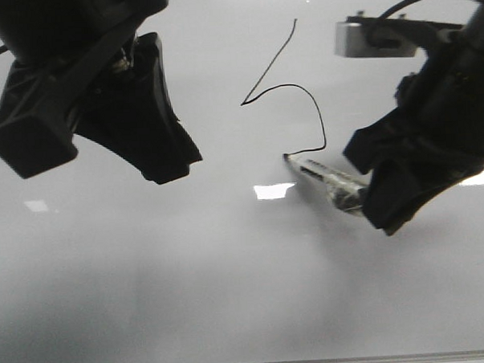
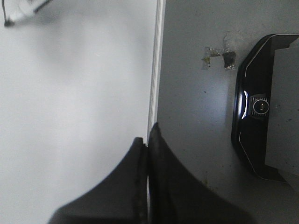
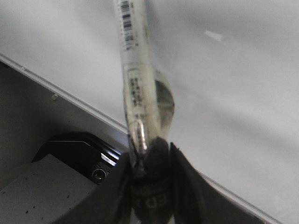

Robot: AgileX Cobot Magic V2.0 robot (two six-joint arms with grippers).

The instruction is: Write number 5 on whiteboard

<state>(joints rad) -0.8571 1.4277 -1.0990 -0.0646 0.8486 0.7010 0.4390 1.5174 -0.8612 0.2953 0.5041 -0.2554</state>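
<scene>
Right claw (image 1: 369,194) grips marker (image 1: 326,176), tip on glossy whiteboard (image 1: 230,270); left claw (image 2: 147,144) closed, empty.

Marker (image 1: 329,178) tip at unfinished 5 (image 1: 290,91)

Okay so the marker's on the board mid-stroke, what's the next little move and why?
Probably drag the marker in the right gripper leftward and slightly down, keeping its tip on the whiteboard. The number 5 has its slanted stem and the belly's top and right side, but the bottom hook is only partly drawn, and the top bar is missing.
</scene>
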